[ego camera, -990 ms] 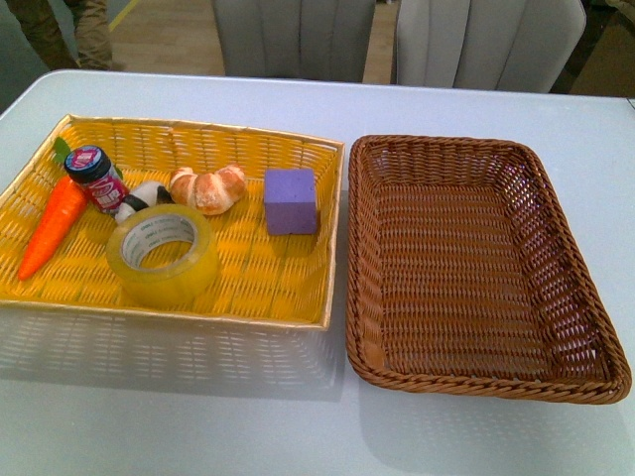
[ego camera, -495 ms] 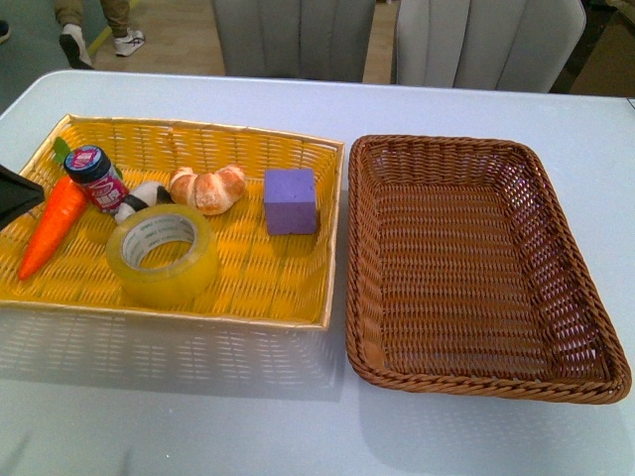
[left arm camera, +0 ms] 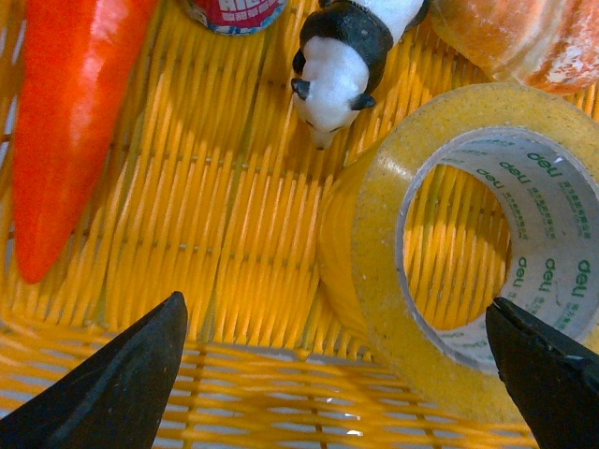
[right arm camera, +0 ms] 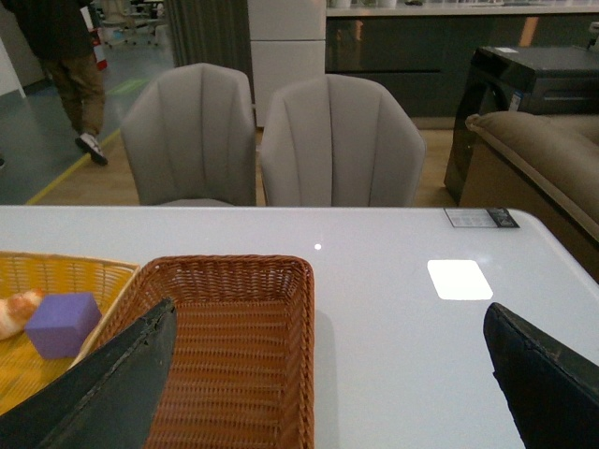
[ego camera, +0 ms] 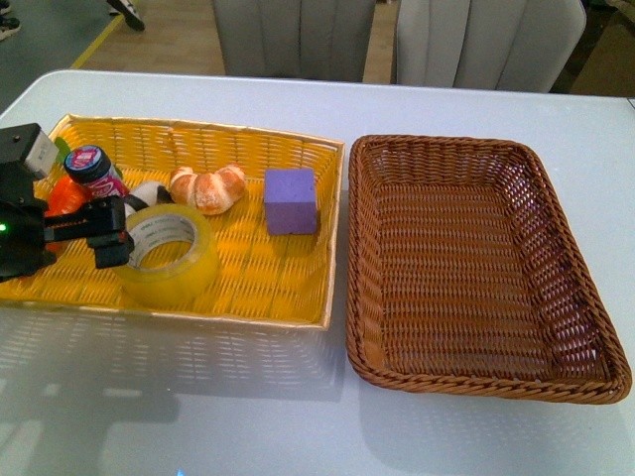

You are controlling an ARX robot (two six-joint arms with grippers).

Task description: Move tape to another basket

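The tape [ego camera: 184, 270] lies flat in the yellow tray [ego camera: 248, 315] near the worktop's left edge, and the basket [ego camera: 476, 385] sits toward the right edge. The left gripper [ego camera: 112, 231] is spread wide and empty at the roll's left side, perhaps touching it. The right gripper [right arm camera: 328, 374] is also wide open and empty.

The tape [left arm camera: 374, 234] is showing glossy, translucent yellow film over a white printed core. The basket [ego camera: 466, 268] is looking like rough, dark brown woven wicker. The tray [ego camera: 258, 273] is showing a bright yellow weave with a slight sheen. The table [ego camera: 198, 397] is gleaming, smooth and pale. The carrot [left arm camera: 65, 122] and panda [left arm camera: 337, 65] are looking smooth and shiny, and the block [ego camera: 290, 200] is looking matt purple. The left gripper [left arm camera: 335, 309] is showing matt black fingers [left arm camera: 112, 383]. The chairs [right arm camera: 337, 140] are wearing grey cloth.
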